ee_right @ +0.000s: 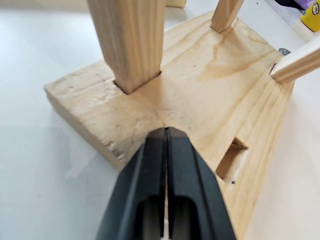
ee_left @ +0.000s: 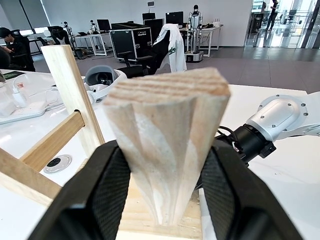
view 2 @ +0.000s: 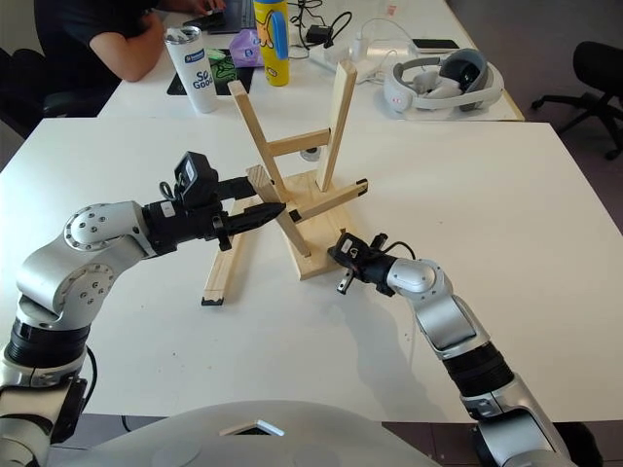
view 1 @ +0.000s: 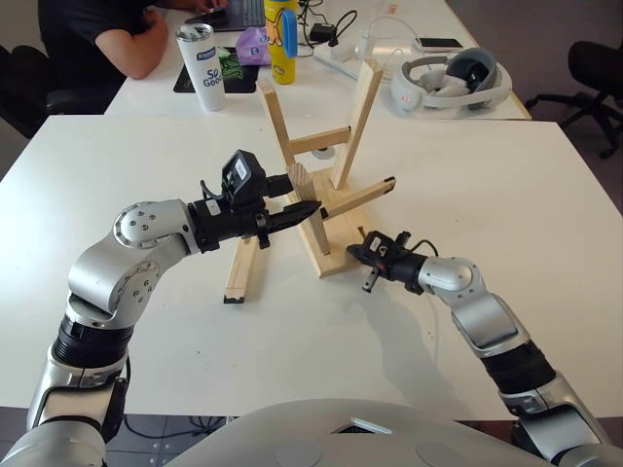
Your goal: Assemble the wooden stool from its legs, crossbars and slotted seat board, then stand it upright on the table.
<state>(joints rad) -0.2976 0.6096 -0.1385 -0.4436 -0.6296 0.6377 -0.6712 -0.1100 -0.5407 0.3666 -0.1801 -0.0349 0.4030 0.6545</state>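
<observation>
Seat board: you see the seat board point(ee_right: 215, 85) lying on the white table point(view 1: 506, 195), about mid-table, with legs rising from it.
Far legs: two legs point(view 1: 277, 122) point(view 1: 362, 97) stand up from the board's far side, and a crossbar point(view 1: 319, 142) joins them.
Left gripper: your left gripper point(view 1: 304, 210) comes in from the left. Its fingers point(ee_left: 100, 190) are clamped on either side of a wooden leg point(ee_left: 165, 130), just under its cut end.
Held leg: its lower end sits in a slot at the board's near left corner.
Right gripper: your right gripper point(view 1: 355, 250) is at the board's near edge. Its fingers point(ee_right: 185, 165) are pressed together with nothing between them, and the tips touch the board's face just beside the held leg.
Open slot: one empty slot point(ee_right: 231, 156) shows in the board near the right gripper.
Dark-tipped piece: a slanted stick point(view 1: 355, 201) with a dark end crosses above the board. You cannot quite tell whether it is seated or only leaning.
Loose leg: another leg point(view 1: 241, 268) lies flat on the table left of the board, under your left arm.
Behind: a tumbler point(view 1: 201, 66), a yellow bottle point(view 1: 281, 39) and a headset point(view 1: 453, 78) sit on the far table.
</observation>
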